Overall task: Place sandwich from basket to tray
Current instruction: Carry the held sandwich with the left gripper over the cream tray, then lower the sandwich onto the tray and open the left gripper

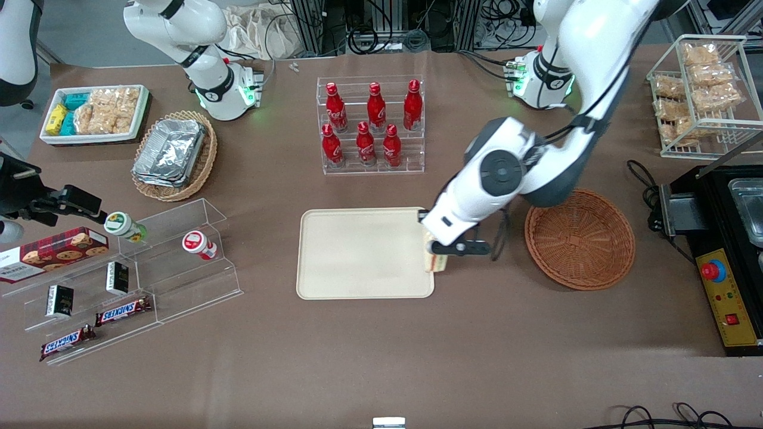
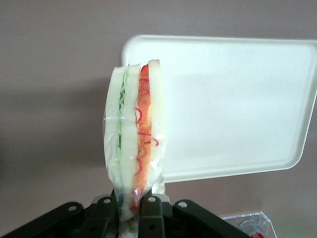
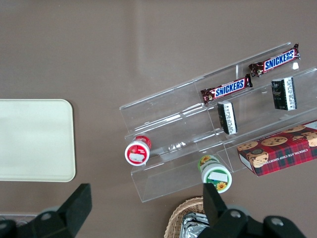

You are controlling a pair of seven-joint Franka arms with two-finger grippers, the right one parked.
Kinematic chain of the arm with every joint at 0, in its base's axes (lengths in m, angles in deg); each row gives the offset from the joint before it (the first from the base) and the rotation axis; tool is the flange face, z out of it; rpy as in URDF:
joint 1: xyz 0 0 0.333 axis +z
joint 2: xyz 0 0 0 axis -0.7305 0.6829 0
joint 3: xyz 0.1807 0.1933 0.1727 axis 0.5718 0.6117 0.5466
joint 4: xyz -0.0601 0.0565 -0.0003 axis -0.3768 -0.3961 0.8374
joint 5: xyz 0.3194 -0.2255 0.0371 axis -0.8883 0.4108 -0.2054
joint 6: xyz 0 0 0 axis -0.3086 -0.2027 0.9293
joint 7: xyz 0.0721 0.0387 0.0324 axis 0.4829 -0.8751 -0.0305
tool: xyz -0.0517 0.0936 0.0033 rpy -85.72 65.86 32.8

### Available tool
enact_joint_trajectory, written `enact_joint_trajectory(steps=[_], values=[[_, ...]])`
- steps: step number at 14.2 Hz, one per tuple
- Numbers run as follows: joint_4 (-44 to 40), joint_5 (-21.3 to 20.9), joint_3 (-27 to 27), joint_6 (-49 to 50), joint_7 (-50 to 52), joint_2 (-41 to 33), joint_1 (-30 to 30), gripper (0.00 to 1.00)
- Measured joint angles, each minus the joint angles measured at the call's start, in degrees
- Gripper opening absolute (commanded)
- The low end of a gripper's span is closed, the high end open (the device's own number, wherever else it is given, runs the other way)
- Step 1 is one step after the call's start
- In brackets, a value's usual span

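The gripper (image 2: 131, 210) fingers (image 2: 148, 206) clamp the sandwich (image 2: 134, 134), held on edge, long axis running away from them, over the tray (image 1: 357, 250) edge nearest the empty basket (image 1: 579, 238).

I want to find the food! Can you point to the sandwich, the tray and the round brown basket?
sandwich (image 2: 136, 134): left wrist view, on its white bread, held by the end effector (image 2: 130, 208).
tray (image 1: 357, 253): front view, its bare flat middle.
basket (image 1: 579, 239): front view, its woven floor.
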Motion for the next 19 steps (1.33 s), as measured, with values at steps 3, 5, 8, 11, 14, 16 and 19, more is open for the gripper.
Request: enact_joint_trajectory(steps=[3,5,8,11,14,16,19], values=[[0.0,-4.1,0.1,-6.5,1.0,6.3,-3.4,0.00],[-0.1,-6.1,0.1,-8.7,0.9,9.5,-3.9,0.00],[-0.3,-8.6,0.3,-9.2,0.8,11.5,-3.8,0.00],[-0.6,-8.7,0.3,-9.2,0.8,11.5,-3.8,0.81],[-0.6,-8.7,0.4,-9.2,1.0,11.5,-3.5,1.00],[-0.9,-8.7,0.6,-9.2,1.1,11.5,-2.8,1.00],[-1.9,-8.7,0.7,-9.2,1.1,11.1,-0.7,1.00]])
